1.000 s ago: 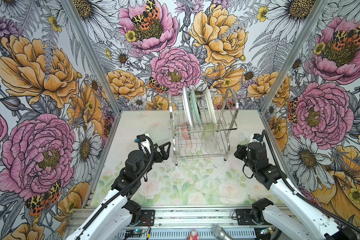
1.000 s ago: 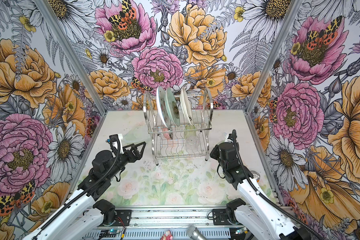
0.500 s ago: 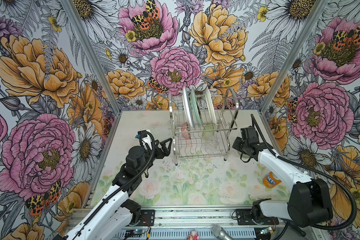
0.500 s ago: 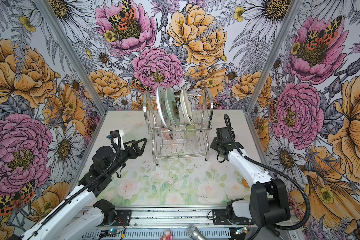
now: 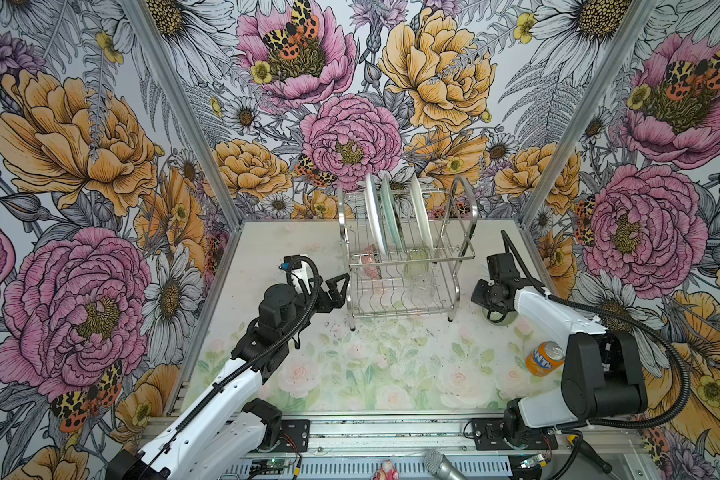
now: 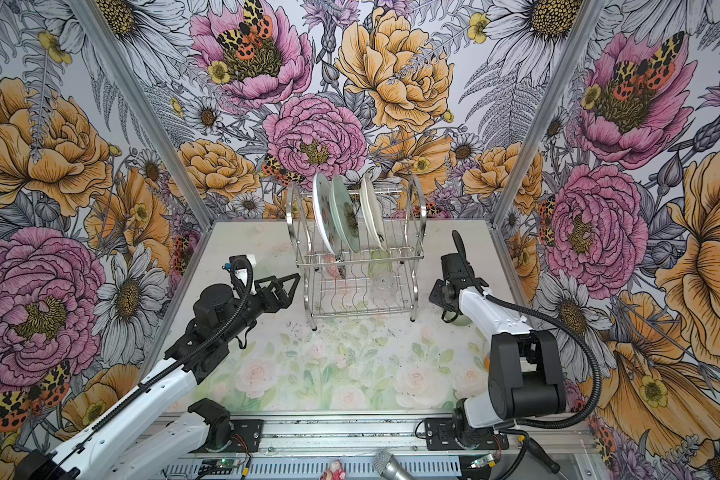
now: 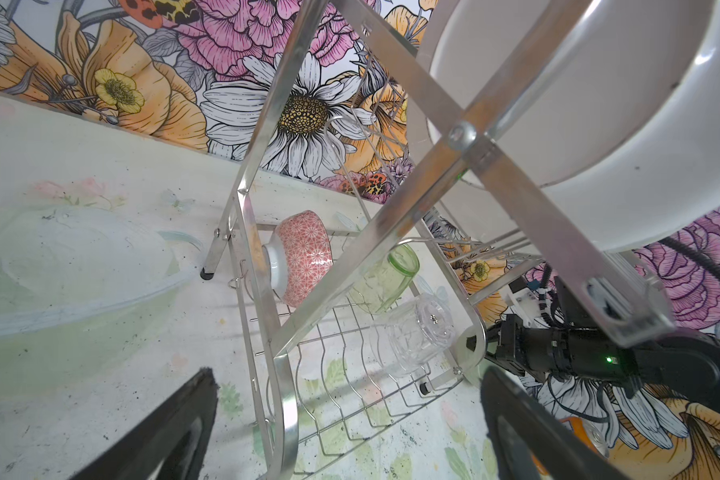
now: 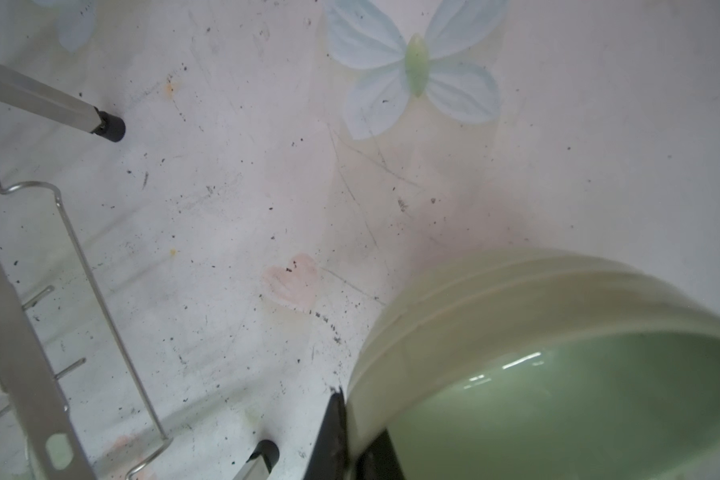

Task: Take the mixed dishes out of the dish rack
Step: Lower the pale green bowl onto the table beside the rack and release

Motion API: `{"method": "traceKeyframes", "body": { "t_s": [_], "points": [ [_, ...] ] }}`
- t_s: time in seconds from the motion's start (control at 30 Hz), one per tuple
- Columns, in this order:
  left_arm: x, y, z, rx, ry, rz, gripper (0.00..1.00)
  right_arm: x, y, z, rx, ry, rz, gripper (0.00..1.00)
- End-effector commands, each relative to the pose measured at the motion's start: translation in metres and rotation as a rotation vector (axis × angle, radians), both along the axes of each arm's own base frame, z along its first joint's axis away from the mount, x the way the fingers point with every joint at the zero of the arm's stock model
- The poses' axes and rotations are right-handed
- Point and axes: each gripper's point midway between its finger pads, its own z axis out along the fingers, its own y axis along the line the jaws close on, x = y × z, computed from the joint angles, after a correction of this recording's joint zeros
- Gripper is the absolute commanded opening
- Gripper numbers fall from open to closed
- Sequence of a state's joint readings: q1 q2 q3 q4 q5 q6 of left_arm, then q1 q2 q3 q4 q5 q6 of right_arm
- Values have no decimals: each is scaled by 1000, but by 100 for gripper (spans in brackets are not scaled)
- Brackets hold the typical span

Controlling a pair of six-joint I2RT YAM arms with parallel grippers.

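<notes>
Only the green bowl (image 8: 516,299), clamped in the right end effector (image 5: 493,305), is off the rack (image 5: 458,257); plates (image 5: 375,216) wait, left end effector (image 5: 336,291) agape.

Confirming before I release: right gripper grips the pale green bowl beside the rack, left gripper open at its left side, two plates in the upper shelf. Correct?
Wrong on the plates: three stand in the upper shelf of the dish rack, not two; both top views show it. The right gripper does grip the pale green bowl, the left gripper is open.
</notes>
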State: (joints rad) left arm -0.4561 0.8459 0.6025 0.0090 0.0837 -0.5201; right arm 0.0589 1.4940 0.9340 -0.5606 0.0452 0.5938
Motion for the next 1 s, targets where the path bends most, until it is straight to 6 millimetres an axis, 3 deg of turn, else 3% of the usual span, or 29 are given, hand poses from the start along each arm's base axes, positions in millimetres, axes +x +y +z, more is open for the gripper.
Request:
{"method": "traceKeyframes", "body": {
  "t_s": [0.0,0.13,0.27,0.43,0.8,0.97],
  "points": [
    [-1,-4,19,-4,-59,-27,99,21,1,12,-5,-44,35,0],
    [0,-2,21,3,-62,-15,99,26,0,6,-9,-26,38,1],
    [2,2,20,19,-57,0,99,31,1,8,-8,-35,40,23],
    [4,6,16,27,-50,17,99,35,-1,15,-20,-55,40,37],
    [11,14,7,50,-27,50,99,37,-3,32,-29,-101,34,42],
    [21,26,12,26,60,110,99,36,9,50,35,-156,68,46]
  ]
}}
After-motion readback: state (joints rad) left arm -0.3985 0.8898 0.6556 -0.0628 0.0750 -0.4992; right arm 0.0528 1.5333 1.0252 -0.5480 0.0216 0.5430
